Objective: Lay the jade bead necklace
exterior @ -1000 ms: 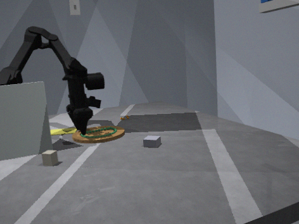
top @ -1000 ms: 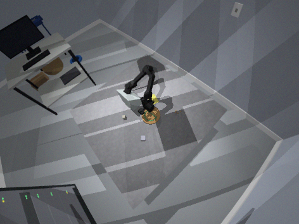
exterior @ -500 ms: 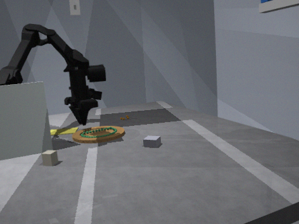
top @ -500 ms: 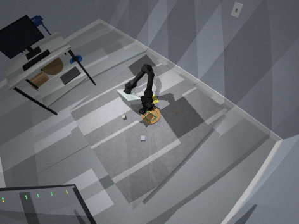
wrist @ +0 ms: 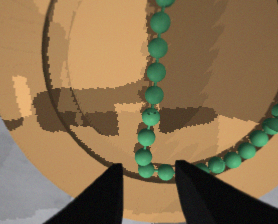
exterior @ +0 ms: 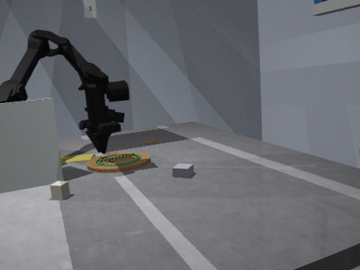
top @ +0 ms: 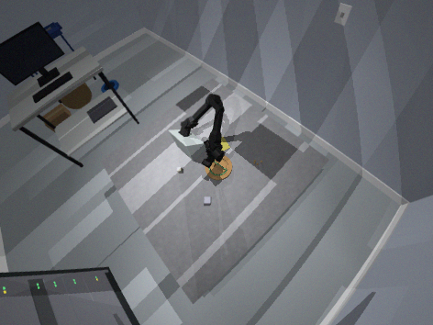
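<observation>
The round wooden bead board (top: 227, 162) (exterior: 114, 167) (wrist: 100, 60) lies flat on the floor. The jade bead necklace (top: 222, 173) (exterior: 118, 159) (wrist: 157, 47) lies on it as a green loop. In the wrist view one strand runs straight across the board's middle, then bends sharply at the near rim and follows the groove to the right. My gripper (top: 210, 163) (exterior: 102, 151) (wrist: 148, 170) points down at the board's near-left edge. Its fingers are partly closed and straddle the bend. A gap shows between the left finger and the beads.
A small white cube (top: 180, 170) (exterior: 60, 190) and a grey cube (top: 207, 200) (exterior: 183, 170) lie on the floor near the board. A yellow sheet (exterior: 78, 158) and a pale box (exterior: 27, 146) sit behind it. A desk (top: 50, 88) stands far left.
</observation>
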{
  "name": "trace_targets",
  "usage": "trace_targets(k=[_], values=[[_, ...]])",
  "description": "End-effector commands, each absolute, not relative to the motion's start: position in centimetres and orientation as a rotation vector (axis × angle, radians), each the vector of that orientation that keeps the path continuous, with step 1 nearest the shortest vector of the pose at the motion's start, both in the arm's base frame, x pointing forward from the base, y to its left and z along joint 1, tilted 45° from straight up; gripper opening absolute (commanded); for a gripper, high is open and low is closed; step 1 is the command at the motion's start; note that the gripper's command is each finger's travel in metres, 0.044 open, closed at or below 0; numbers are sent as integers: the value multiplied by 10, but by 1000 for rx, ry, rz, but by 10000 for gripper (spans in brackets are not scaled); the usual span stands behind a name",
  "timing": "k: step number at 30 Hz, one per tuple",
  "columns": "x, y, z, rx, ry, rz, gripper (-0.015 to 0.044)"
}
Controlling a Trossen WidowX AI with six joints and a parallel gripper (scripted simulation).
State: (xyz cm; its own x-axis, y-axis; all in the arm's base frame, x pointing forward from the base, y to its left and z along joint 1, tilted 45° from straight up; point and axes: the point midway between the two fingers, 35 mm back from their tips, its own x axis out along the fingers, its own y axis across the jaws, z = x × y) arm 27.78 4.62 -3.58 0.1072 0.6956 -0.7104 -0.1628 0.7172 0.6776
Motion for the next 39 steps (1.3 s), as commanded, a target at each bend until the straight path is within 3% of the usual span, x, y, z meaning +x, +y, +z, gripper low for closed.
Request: trace_targets(k=[1,20,25,39], values=[[276,52,-42,506,1332,670,120],[276,66,-55,509,1336,672,120],[278,64,-54,496,1331,672,0],[278,64,-54,496,1331,672,0]])
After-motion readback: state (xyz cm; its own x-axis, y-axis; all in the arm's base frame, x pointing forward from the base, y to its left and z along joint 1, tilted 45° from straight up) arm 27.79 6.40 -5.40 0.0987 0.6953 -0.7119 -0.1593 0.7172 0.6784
